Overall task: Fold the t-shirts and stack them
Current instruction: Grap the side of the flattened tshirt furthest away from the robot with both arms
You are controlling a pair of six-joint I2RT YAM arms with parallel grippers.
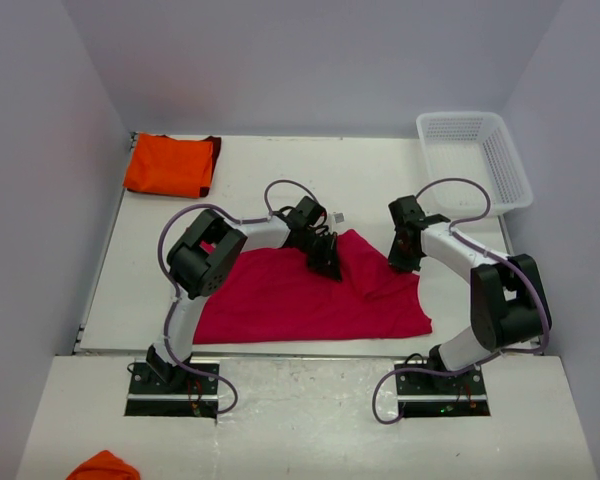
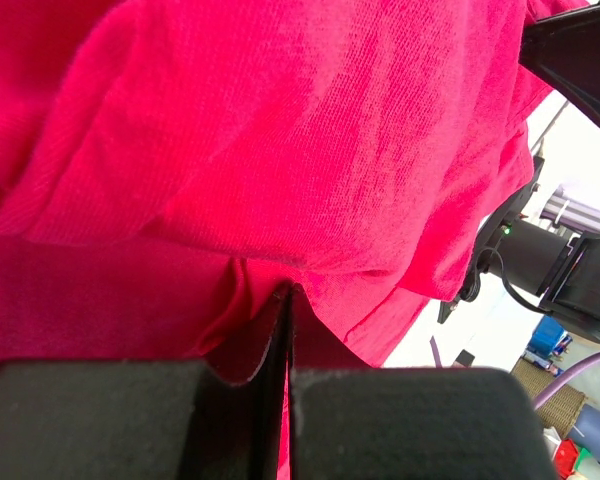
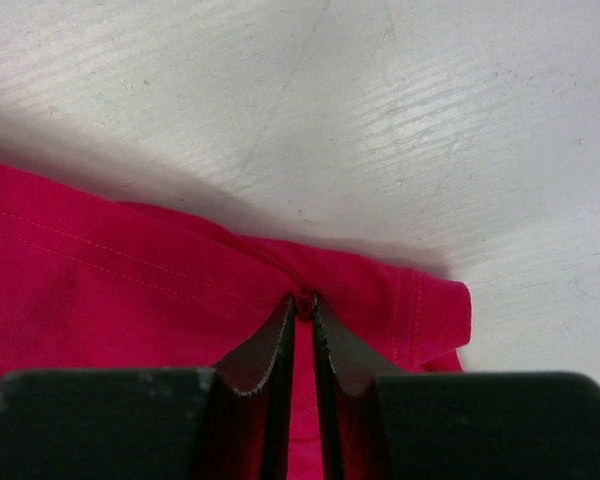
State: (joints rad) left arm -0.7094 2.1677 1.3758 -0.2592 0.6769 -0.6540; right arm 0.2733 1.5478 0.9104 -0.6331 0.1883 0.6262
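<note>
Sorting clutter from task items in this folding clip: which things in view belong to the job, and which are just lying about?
Part of the job:
- crimson-pink t-shirt, spread on the table, pinched by the left gripper and right gripper
- orange t-shirt, far left corner

Lying about:
- white basket, far right corner
- orange cloth lump, near left ledge; unclear what it is

Left fingers (image 1: 327,262) and right fingers (image 1: 401,258) touch the spread crimson-pink t-shirt (image 1: 300,300).

Overhead wide; both wrists close; all share pink t-shirt (image 1: 310,295)
</note>
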